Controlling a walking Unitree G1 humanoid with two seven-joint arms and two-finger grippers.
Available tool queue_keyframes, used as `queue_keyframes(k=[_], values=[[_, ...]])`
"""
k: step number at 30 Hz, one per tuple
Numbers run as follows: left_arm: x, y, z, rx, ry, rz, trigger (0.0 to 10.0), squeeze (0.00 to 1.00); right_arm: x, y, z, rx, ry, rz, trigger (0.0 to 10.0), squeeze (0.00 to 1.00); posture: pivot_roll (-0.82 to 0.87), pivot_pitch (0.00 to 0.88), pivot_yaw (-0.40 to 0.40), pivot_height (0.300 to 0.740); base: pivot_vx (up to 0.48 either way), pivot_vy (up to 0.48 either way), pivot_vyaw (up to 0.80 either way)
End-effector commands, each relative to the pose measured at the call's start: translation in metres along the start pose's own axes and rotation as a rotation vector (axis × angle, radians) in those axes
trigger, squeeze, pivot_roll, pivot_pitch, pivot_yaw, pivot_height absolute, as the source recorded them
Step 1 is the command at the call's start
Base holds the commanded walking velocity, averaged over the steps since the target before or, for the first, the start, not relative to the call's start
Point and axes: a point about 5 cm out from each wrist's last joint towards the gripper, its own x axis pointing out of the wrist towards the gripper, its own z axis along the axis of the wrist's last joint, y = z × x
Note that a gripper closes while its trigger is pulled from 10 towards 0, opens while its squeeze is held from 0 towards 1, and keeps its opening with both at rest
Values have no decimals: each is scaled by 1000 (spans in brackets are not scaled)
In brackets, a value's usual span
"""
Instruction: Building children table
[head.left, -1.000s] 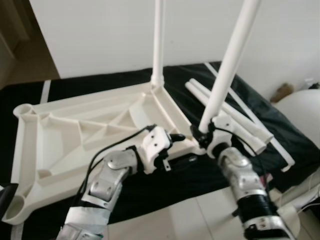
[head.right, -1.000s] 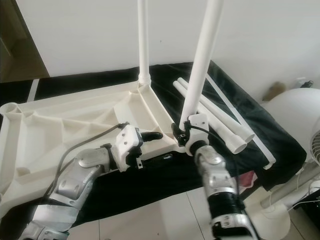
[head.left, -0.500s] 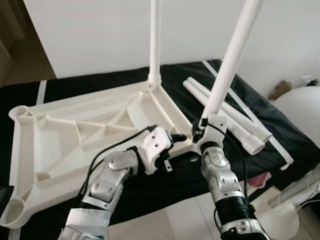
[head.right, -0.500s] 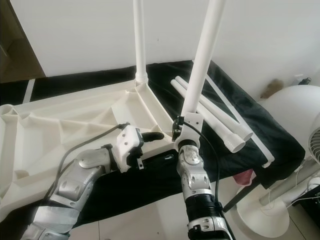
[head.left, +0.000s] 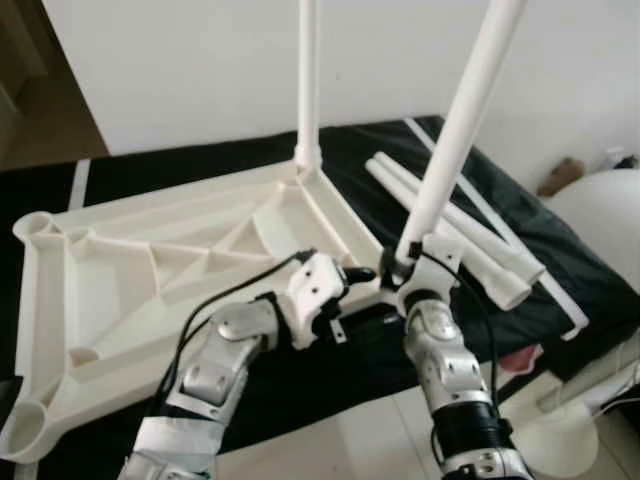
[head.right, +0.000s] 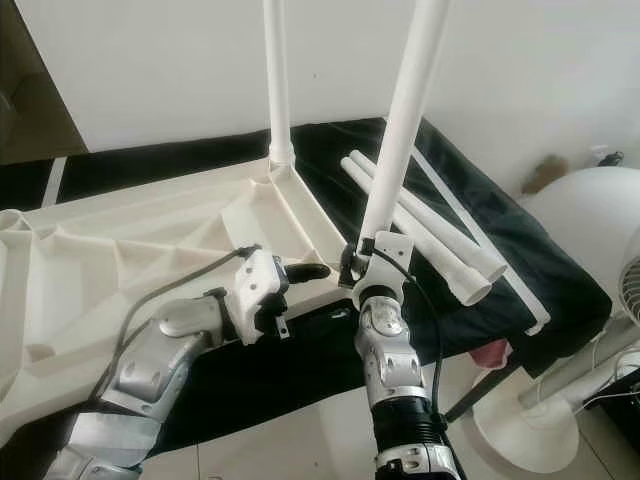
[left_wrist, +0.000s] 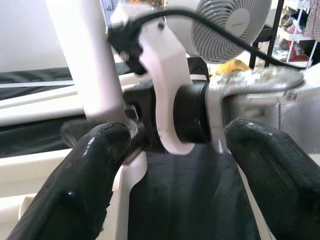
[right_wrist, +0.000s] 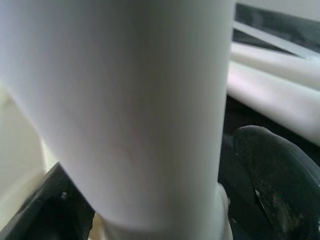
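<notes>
The white tabletop (head.left: 180, 260) lies upside down on a black mat. One white leg (head.left: 308, 80) stands upright in its far corner. A second leg (head.left: 450, 130) rises tilted from the near right corner, and my right gripper (head.left: 400, 266) is open around its lower end. In the right wrist view this leg (right_wrist: 125, 100) sits against a black finger (right_wrist: 275, 170). My left gripper (head.left: 360, 275) is open at the same corner, just left of the leg's foot. Its fingers (left_wrist: 75, 185) stand wide apart, with the leg (left_wrist: 85, 55) and the right wrist mount (left_wrist: 165, 100) ahead of them.
Two loose white legs (head.left: 450, 225) and a thin white strip (head.left: 530, 270) lie on the mat (head.left: 120, 170) to the right. A white fan (head.right: 590, 230) on a round base (head.right: 525, 430) stands at the far right on the tile floor. A white wall rises behind.
My right forearm has swung left and now stands almost straight under the tilted leg. The left gripper has stayed at the corner. The camera has shifted slightly.
</notes>
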Motion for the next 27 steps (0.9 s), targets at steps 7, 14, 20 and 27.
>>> queue_keyframes(k=[7,14,20,27], values=[[0,-1,-3,-11,16,50,10000,0,-5,-15,5,-23,-14,154,10000,0,-58,27,-9,740,0,0,0],[1,-1,-3,-10,14,38,10000,0,-2,-25,11,-127,-29,358,10000,0,-65,14,-6,740,0,0,0],[3,-1,-2,-7,13,26,10000,0,4,-27,12,-214,-18,503,10000,0,-67,8,-4,740,0,0,0],[4,-1,-2,-4,12,20,10000,0,14,-27,12,-284,17,609,10000,0,-62,0,-5,740,0,0,0]])
